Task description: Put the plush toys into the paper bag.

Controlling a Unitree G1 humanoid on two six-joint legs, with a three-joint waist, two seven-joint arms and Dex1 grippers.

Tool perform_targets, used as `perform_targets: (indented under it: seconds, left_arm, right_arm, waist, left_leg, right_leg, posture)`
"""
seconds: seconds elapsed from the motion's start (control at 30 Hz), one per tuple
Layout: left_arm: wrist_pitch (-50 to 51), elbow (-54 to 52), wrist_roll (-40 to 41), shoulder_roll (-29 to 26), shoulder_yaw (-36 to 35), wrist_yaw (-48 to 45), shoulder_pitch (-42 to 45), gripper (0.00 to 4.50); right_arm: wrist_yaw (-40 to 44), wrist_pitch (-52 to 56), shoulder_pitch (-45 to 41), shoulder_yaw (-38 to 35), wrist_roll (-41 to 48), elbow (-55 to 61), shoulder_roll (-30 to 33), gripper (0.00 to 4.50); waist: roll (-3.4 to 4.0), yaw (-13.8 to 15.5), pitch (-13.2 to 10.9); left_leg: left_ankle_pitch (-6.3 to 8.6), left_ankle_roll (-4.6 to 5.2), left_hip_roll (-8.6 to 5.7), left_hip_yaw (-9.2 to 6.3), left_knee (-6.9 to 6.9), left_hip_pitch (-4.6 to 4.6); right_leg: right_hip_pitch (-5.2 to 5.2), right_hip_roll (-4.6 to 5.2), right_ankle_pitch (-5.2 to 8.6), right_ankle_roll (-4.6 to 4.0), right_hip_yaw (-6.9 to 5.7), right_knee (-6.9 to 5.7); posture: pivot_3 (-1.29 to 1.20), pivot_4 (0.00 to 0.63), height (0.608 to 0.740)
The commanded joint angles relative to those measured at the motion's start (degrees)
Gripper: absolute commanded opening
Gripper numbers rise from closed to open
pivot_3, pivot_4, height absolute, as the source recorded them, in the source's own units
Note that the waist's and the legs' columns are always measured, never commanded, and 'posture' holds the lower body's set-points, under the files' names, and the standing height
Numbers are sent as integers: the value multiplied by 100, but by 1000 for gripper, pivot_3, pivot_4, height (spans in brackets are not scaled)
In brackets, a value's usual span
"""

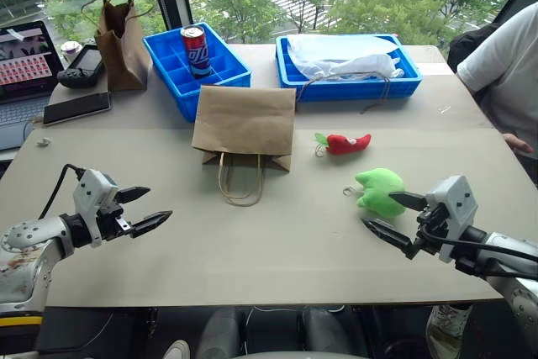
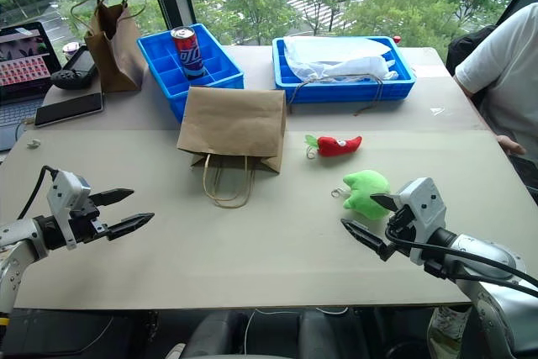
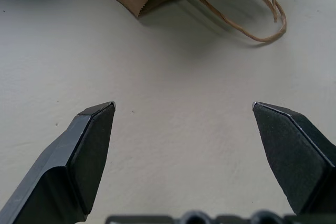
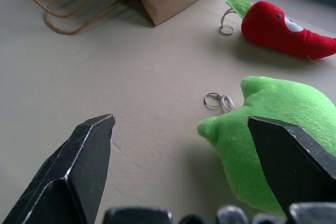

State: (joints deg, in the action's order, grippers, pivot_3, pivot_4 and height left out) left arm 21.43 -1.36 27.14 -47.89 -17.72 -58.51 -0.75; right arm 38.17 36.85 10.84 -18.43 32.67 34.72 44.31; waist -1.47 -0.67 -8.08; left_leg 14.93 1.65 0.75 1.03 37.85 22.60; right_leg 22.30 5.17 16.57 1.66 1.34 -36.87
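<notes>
Here, from the head cameras, the right gripper [image 1: 393, 214] stands with its two black fingers spread wide and nothing between them, tips just beside the green plush toy [image 1: 378, 190], which lies a little ahead of it on the table [image 1: 277, 250]. The red chili toy [image 1: 345, 143] lies farther beyond that pincer. The paper bag [image 1: 245, 121] lies flat, well off toward the left arm's side of the right pincer, its twine handles [image 1: 239, 184] trailing toward the robot. The left gripper [image 1: 145, 208] is likewise spread and empty, with the bag ahead of it and off toward the right arm's side.

From the left wrist, the spread fingertips [image 3: 94, 129] frame bare table, with the bag's corner and handle loop well ahead of them.

From the right wrist, the green toy [image 4: 283, 124] sits against one finger [image 4: 294, 156], partly inside the gap, though I cannot tell whether they touch; its key ring [image 4: 214, 99] lies ahead of the pincer. The chili [image 4: 283, 27] is beyond, its ring by the green stem.

I judge both toys light, soft and squashy, unlikely to slip or break. The green one's plump middle looks the best hold; the ring is too thin. The chili wants pinching across its thick end. The bag looks thin and limp, so its mouth will likely need holding open by the upper edge or a handle.
</notes>
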Motion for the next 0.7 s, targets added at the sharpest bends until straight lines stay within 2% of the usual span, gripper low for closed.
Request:
perform_targets:
  seconds: [0.03,0.13,0.27,0.4,0.5,0.67,0.7]
  left_arm:
    - [103,-143,268,-345,-9,-516,450,4500]
    - [216,-284,373,-1089,646,-1828,1447,4500]
    - [-298,305,-152,-1228,1401,-2483,2647,4500]
    - [-965,980,-609,-911,1996,-2935,3591,4500]
    - [-1667,1539,-1069,-610,2361,-3074,4165,4500]
    - [-3599,3162,-1907,-76,2721,-2975,5103,4500]
    - [-4400,3582,-2206,-12,2828,-2850,5241,4500]
  right_arm:
    - [297,315,-112,-133,439,300,311,4463]
    - [929,979,-319,-203,1323,755,1047,4463]
    - [671,1579,-640,-338,2193,1021,1339,4463]
    - [336,1776,-488,-401,2381,1332,1382,4463]
    - [148,1628,-345,-129,2030,1549,1321,4463]
    - [-225,1350,-295,468,1366,1673,1141,4463]
    - [-281,1314,-298,540,1325,1678,1049,4463]
  waist:
    - [0,0,0]
    - [-16,49,-46]
    - [-5,72,-50]
    - [-2,92,-52]
    - [-9,105,-57]
    - [-11,133,-58]
    - [-12,131,-58]
  left_leg:
    - [0,0,0,0,0,0]
    - [-8,4,-7,-6,31,17]
    - [-17,3,5,-18,46,13]
    - [-17,5,1,-12,48,28]
    - [-17,7,5,-18,60,42]
    - [-14,14,-4,-26,113,82]
    - [-14,14,-5,-25,119,81]
  right_leg:
    - [0,0,0,0,-2,0]
    - [2,-27,0,0,-28,-22]
    - [-15,-46,-11,-12,-38,-10]
    - [-2,-65,-11,-10,-34,-13]
    - [7,-79,-11,-10,-38,-16]
    - [24,-80,-18,3,-43,-26]
    - [21,-79,-20,6,-43,-26]
  posture:
    - [0,150,740]
    - [0,150,740]
    - [0,150,740]
    - [0,150,740]
    - [0,150,740]
    - [0,150,740]
    - [0,150,740]
